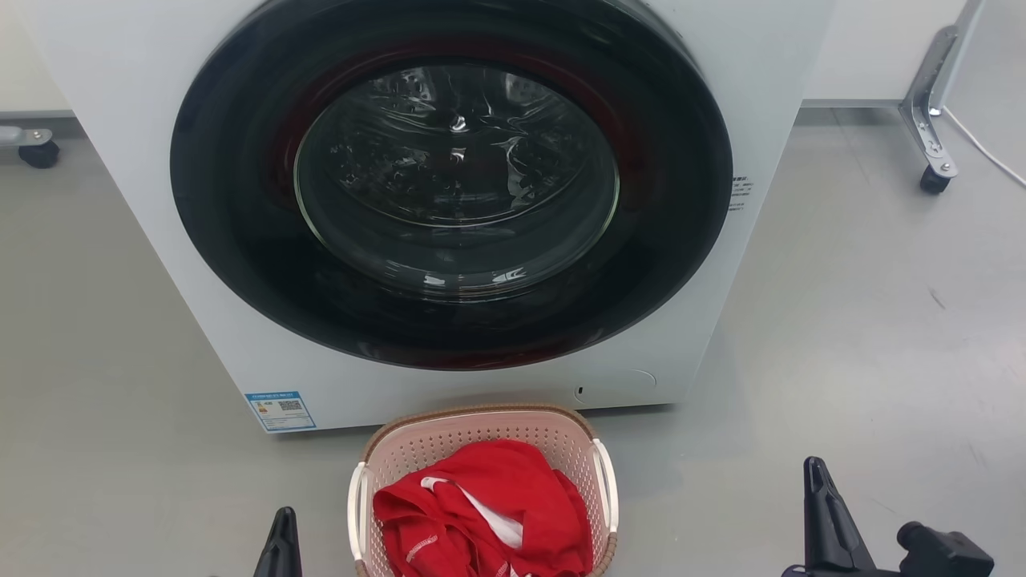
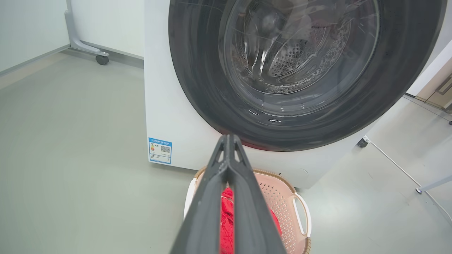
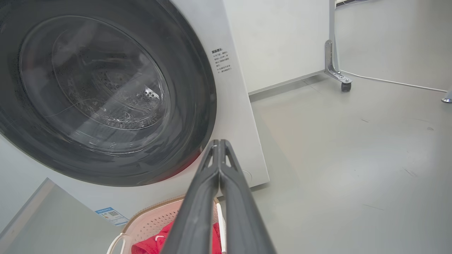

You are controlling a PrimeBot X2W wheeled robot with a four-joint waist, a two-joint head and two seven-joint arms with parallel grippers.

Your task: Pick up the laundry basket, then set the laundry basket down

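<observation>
Flanking the laundry basket (image 1: 481, 433), left end effector (image 1: 284, 525) and right end effector (image 1: 815, 474), both closed and empty.

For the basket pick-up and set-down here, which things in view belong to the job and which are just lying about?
Belongs to the job:
laundry basket, on the floor
left claw, shut, holding nothing
right claw, shut, holding nothing

Just lying about:
washer, door closed, behind the basket
red garment, lying in the basket
wheeled stand leg
white cable
</observation>
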